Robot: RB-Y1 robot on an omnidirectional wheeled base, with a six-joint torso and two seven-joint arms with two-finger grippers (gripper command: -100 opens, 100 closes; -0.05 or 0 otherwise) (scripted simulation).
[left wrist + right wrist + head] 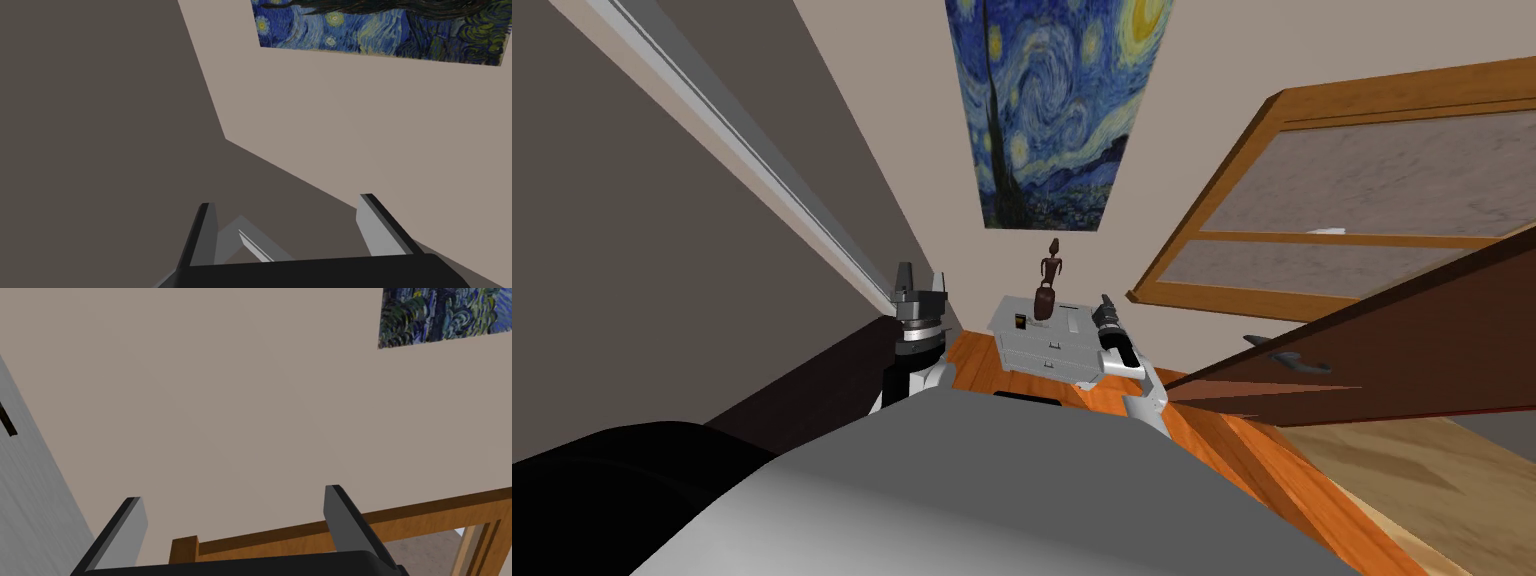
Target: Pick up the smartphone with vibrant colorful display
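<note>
The smartphone (pixel 1020 321) is a small dark slab with a yellowish patch. It rests on top of a low white drawer cabinet (pixel 1042 352) against the far wall, near the cabinet's left end. My left gripper (pixel 920 283) is raised to the left of the cabinet, short of it, and its fingers (pixel 205 232) stand open with nothing between them. My right gripper (pixel 1106 303) hovers by the cabinet's right end, well apart from the phone. Its fingers (pixel 345 520) are also spread and empty.
A dark brown figurine (pixel 1048 288) stands on the cabinet just right of the phone. A dark brown door with a handle (pixel 1287 360) juts in from the right, and a wood-framed panel (pixel 1352 210) lies beyond it. Low dark furniture (pixel 812 385) lines the left. The floor is orange wood (pixel 1282 480).
</note>
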